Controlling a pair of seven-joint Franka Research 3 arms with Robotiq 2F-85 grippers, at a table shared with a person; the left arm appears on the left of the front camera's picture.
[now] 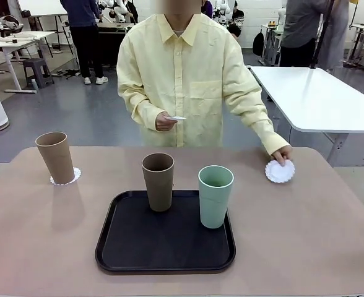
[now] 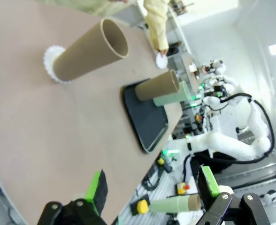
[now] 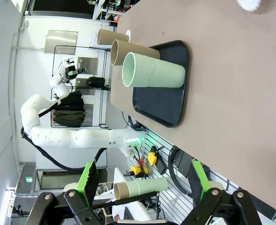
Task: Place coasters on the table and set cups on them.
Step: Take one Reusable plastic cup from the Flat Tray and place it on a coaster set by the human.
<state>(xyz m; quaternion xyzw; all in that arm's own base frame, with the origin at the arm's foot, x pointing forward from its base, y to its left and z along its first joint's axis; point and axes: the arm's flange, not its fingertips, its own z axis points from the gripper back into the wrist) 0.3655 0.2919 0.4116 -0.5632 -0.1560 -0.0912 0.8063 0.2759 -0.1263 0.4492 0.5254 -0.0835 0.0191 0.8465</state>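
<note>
A light tan cup (image 1: 56,157) (image 2: 88,49) stands on a white lacy coaster (image 1: 75,176) (image 2: 50,60) at the table's (image 1: 306,235) far left. The darker brown cup (image 1: 158,181) (image 2: 157,86) (image 3: 125,50) and the mint green cup (image 1: 215,195) (image 2: 173,99) (image 3: 153,70) stand on the black tray (image 1: 163,244) (image 2: 147,123) (image 3: 168,101). At the far right the person's hand (image 1: 282,153) holds a second coaster (image 1: 280,171) (image 2: 161,60) (image 3: 249,4) just above the table. The other hand (image 1: 164,122) holds a third coaster (image 1: 176,117) at chest height. My left gripper (image 2: 152,192) and right gripper (image 3: 142,180) are open and empty, off the table.
A white table (image 1: 318,99) stands behind at the right. Other people and tables fill the room behind. The beige tabletop is bare in front of and to both sides of the tray.
</note>
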